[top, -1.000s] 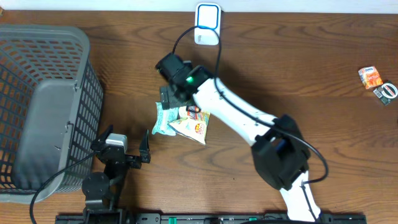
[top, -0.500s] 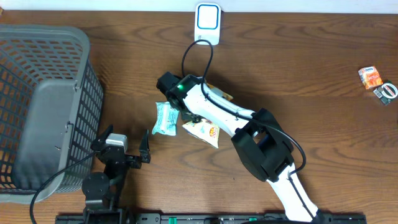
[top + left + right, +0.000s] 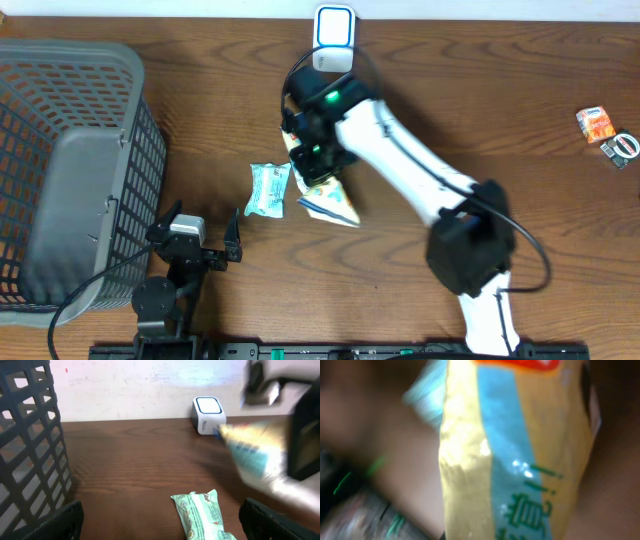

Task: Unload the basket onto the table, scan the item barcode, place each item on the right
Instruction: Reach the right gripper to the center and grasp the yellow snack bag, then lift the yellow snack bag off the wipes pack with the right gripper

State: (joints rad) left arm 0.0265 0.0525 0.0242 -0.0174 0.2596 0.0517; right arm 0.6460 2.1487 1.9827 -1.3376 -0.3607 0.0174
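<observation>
A yellow and blue snack bag (image 3: 330, 200) hangs lifted over the table, with my right gripper (image 3: 316, 160) shut on its middle. Up close, the snack bag (image 3: 515, 450) fills the right wrist view and hides the fingers. The white barcode scanner (image 3: 333, 25) stands at the table's far edge, just behind the right gripper. A green packet (image 3: 268, 190) lies flat to the left of the bag. My left gripper (image 3: 205, 243) rests open near the front edge, with the green packet (image 3: 202, 512) ahead of it, the scanner (image 3: 207, 412) beyond, and the held bag (image 3: 255, 455) blurred at the right.
A large grey mesh basket (image 3: 70, 170) takes up the left side, and its wall (image 3: 30, 450) is close to the left gripper. Small items, an orange box (image 3: 596, 122) among them, lie at the far right edge.
The right gripper has shut on the yellow snack bag and lifted it off the table, moving it back toward the scanner. The green packet and left arm stayed put.
</observation>
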